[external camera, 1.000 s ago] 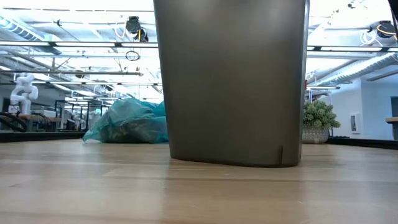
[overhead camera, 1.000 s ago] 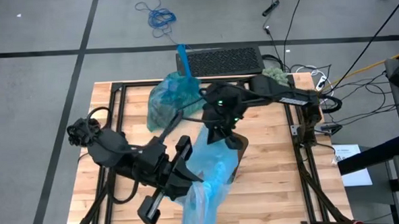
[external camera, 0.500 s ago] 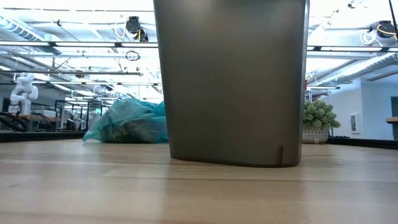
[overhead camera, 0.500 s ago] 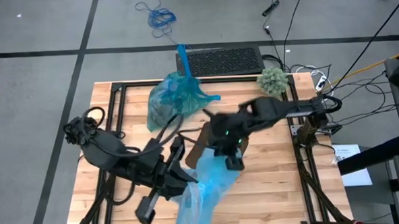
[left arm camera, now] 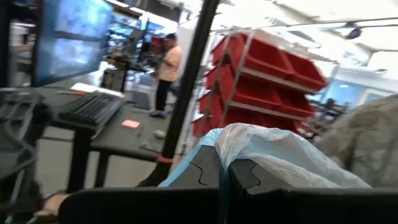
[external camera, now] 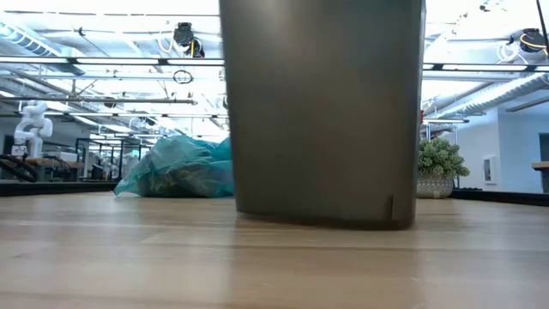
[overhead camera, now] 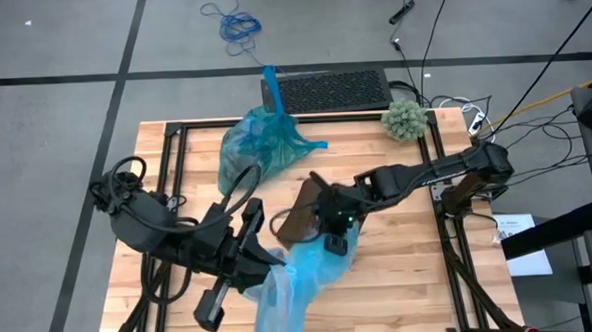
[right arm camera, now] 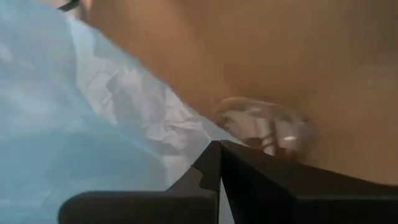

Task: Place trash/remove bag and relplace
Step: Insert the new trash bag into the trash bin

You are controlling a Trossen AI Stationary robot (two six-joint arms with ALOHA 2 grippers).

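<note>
— At the near edge of the table [overhead camera: 401, 282], what differs from a moment back?

— The left gripper [overhead camera: 263, 256] has drawn back toward its own side, jaws closed on the pale blue bag [overhead camera: 299, 284], whose loose end hangs over that near edge. The bin [overhead camera: 300, 214] still shows under the right arm as an upright tub, open mouth up.

— And the right gripper [overhead camera: 331, 241]?

— It has come down and toward the near edge, fingers pressed together on the bag's other rim. In its wrist view the blue film [right arm camera: 74, 124] lies against the bin's brown wall [right arm camera: 249, 56].

— How does the bag run?

— Its long axis goes from the bin's mouth to the near left, stretched between the two grippers.

— Room to move?

— Bare boards lie on the right half and the near left corner.

— Farther back?

— A filled teal bag [overhead camera: 257, 148] sits behind the bin, its knotted tail pointing right. The trash is probably inside it, though I can't make out pieces. A green potted plant rests at the far right corner.
</note>
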